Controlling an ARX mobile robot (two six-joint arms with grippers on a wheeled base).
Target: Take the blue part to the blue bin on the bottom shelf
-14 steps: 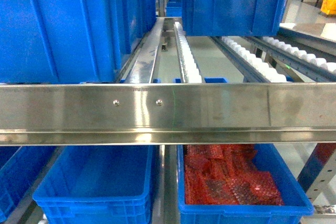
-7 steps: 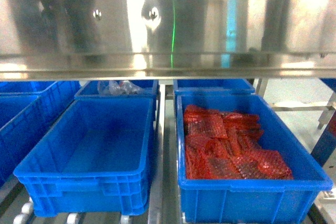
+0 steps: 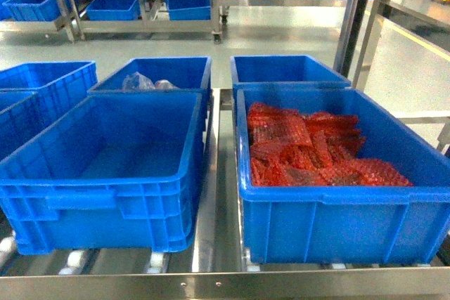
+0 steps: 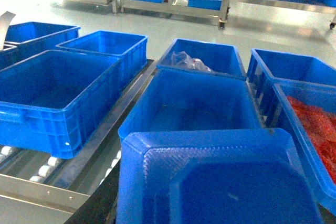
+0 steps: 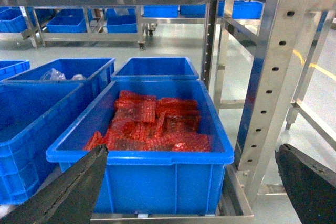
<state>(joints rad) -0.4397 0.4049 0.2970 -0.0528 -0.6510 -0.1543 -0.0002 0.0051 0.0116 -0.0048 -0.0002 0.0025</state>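
Note:
The blue part (image 4: 220, 182), a flat moulded tray-like piece, fills the bottom of the left wrist view and hides the left gripper's jaws. Only a dark finger edge (image 4: 97, 205) shows at its lower left. The part hangs in front of an empty blue bin (image 4: 194, 103) on the bottom shelf (image 3: 225, 286); in the head view this bin (image 3: 105, 152) stands front left. My right gripper (image 5: 189, 192) is open, its dark fingers (image 5: 68, 187) wide apart before the bin of red mesh bags (image 5: 147, 124). Neither gripper shows in the head view.
Behind the front bins stand two more blue bins, one holding clear plastic bags (image 3: 144, 82). More blue bins (image 4: 58, 93) sit on the left lane. White rollers (image 3: 74, 261) run under the bins. A perforated steel upright (image 5: 268, 82) rises at the shelf's right corner.
The head view has dropped from the upper shelf's steel rail down to the bottom shelf; the rail has passed up out of view and the two front bins now fill the frame.

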